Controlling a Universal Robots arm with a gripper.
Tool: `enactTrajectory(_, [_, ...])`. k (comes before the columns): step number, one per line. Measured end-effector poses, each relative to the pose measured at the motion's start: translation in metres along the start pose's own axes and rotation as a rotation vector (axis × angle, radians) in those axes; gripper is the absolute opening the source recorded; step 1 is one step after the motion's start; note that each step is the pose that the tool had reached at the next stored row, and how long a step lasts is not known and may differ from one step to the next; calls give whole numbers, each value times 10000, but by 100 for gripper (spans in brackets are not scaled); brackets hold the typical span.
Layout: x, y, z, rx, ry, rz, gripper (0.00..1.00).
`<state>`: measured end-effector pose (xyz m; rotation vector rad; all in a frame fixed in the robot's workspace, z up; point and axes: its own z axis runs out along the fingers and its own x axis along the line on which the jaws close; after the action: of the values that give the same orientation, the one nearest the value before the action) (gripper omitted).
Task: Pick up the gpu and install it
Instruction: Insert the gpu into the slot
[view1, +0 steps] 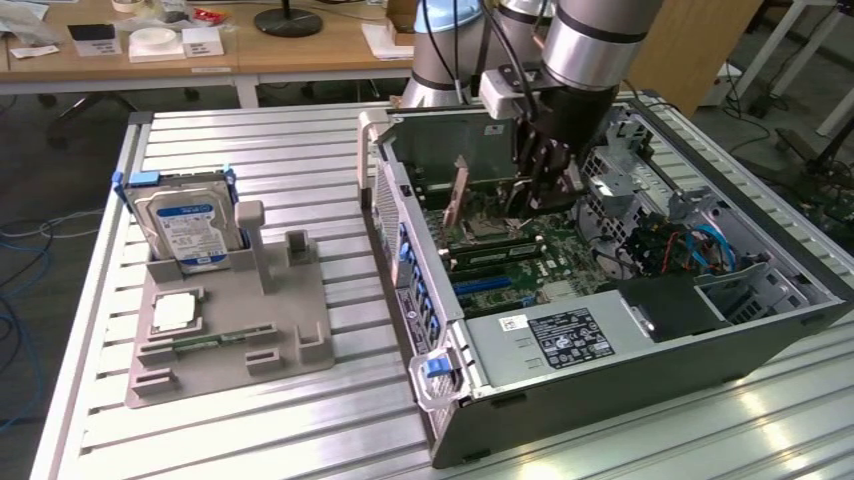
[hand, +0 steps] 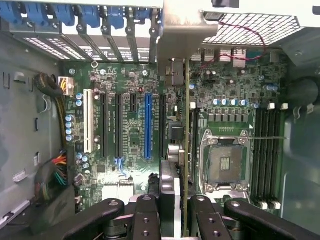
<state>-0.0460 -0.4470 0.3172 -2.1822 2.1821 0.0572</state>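
Observation:
The gpu (hand: 186, 145) hangs edge-on inside the open computer case (view1: 641, 370), its silvery end bracket (hand: 182, 35) toward the case's rear slot covers. My gripper (hand: 172, 212) is shut on the card's near end, with a black finger (hand: 145, 217) on each side. The card hovers over the motherboard (hand: 130, 145), just beside the blue expansion slot (hand: 147, 125) and over the black slot next to it. Whether its edge touches the slot is hidden. In the exterior view my gripper (view1: 541, 190) reaches down into the case, and the gpu (view1: 462, 195) stands upright toward that view's left.
The empty CPU socket (hand: 225, 160) and memory slots (hand: 267, 150) lie beside the card. Cable bundles (hand: 55, 172) sit along the case wall. On the exterior view's left, a grey holder (view1: 234, 330) carries a hard drive (view1: 187, 225), a processor (view1: 174, 312) and a memory stick (view1: 207, 342).

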Motion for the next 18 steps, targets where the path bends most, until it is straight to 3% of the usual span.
enactTrajectory(18, [59, 52, 263, 7, -2, -2, 28])
